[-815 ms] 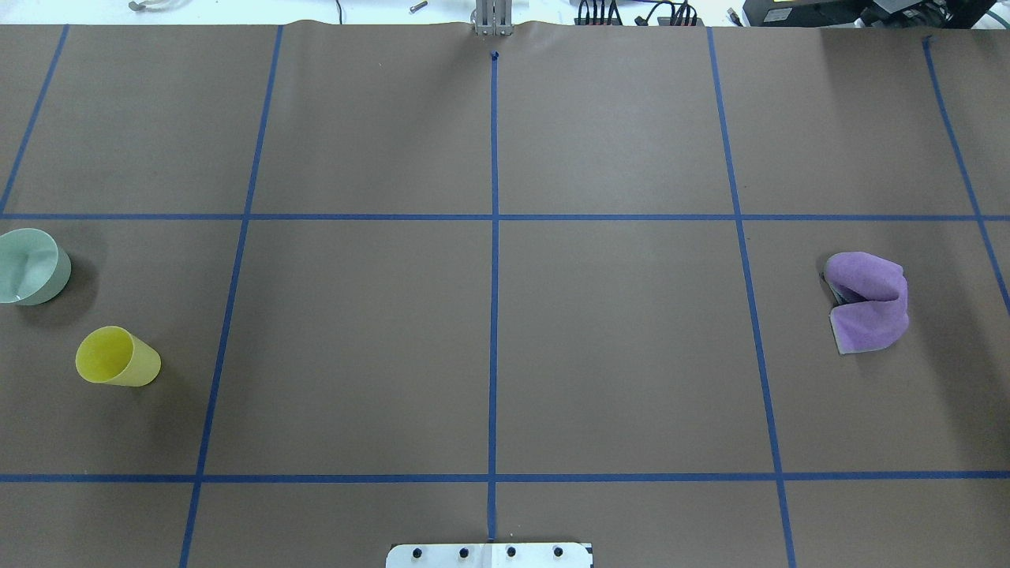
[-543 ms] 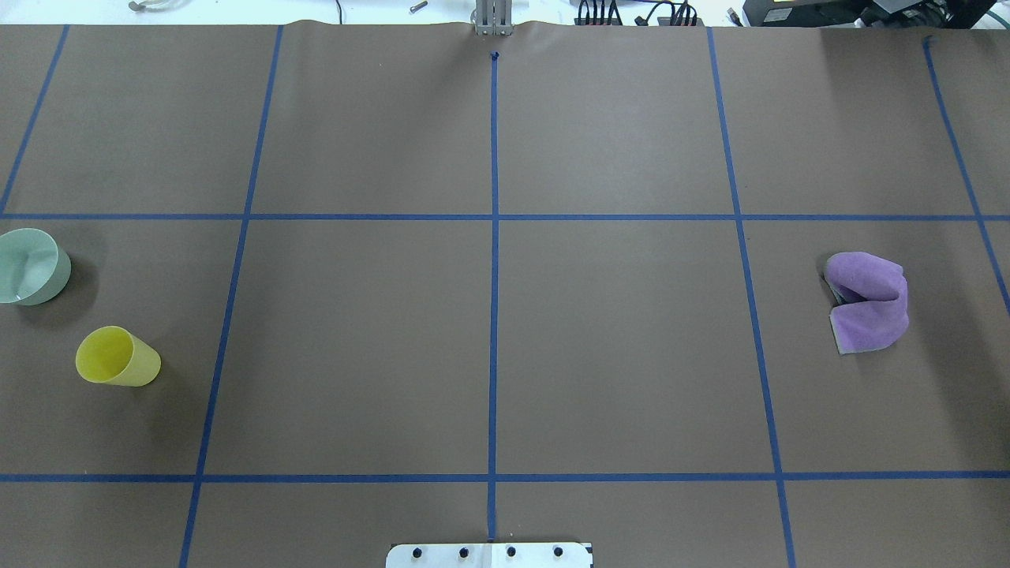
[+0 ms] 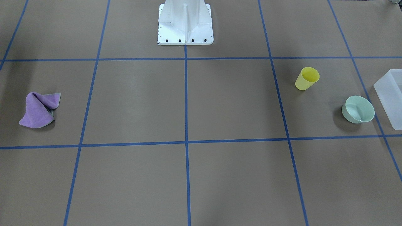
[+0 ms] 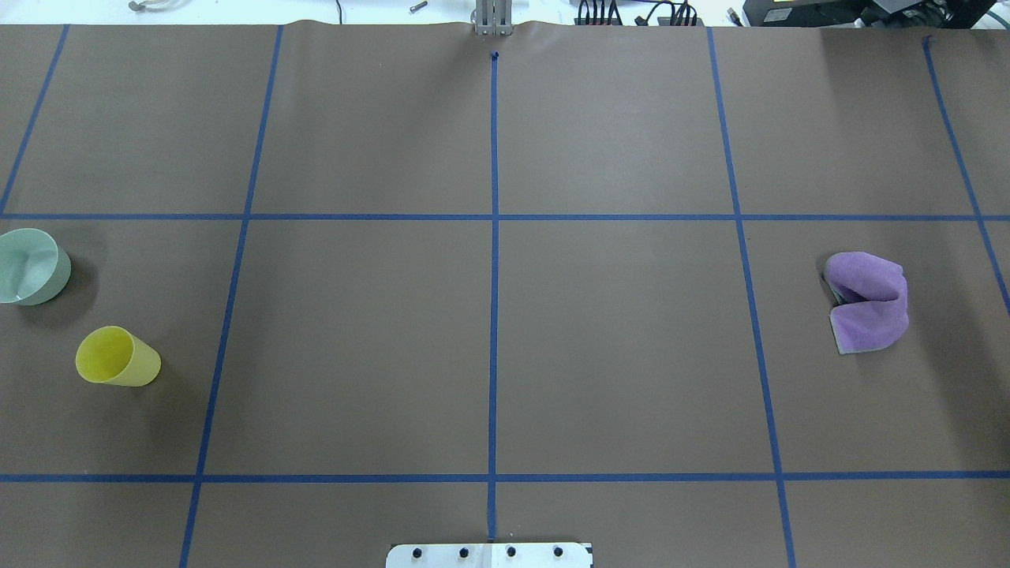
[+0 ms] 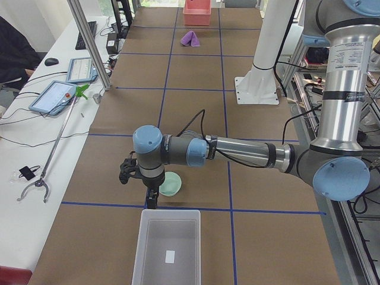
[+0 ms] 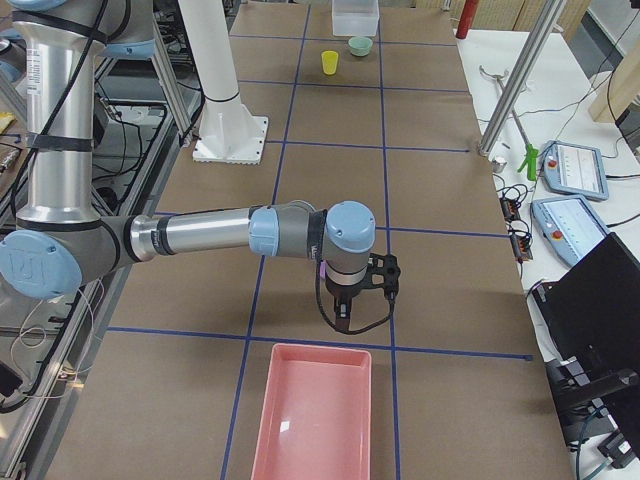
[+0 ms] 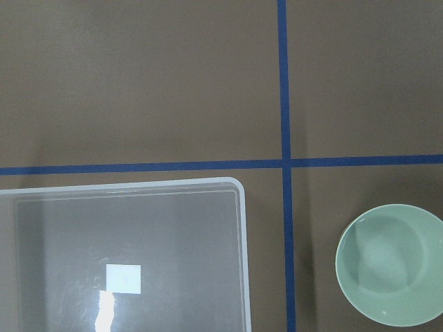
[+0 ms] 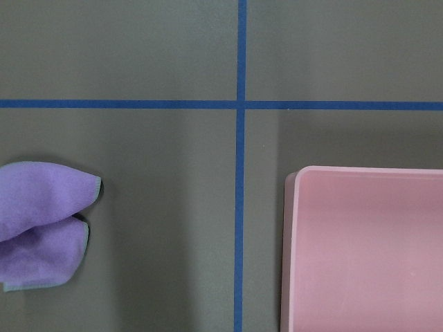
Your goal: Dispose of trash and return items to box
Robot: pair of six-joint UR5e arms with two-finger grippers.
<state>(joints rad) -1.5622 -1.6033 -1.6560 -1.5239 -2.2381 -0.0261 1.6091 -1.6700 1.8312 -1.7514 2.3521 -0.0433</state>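
Note:
The yellow cup (image 4: 117, 356) stands upright at the table's left side, and shows in the front view (image 3: 307, 78). The mint-green bowl (image 4: 30, 266) stands just beyond it, and shows in the left wrist view (image 7: 391, 264). The frosted white box (image 3: 391, 97) is empty and lies just left of the bowl (image 5: 170, 184); its rim (image 7: 241, 256) shows in the left wrist view. My left gripper (image 5: 152, 199) hangs above the table between bowl and box. My right gripper (image 6: 343, 312) hangs by the pink tray. I cannot tell whether either is open or shut.
A crumpled purple cloth (image 4: 866, 301) lies at the right side, also in the right wrist view (image 8: 41, 221). An empty pink tray (image 6: 312, 420) lies at the table's right end (image 8: 367, 249). The white robot base (image 3: 185, 23) stands at the near middle edge.

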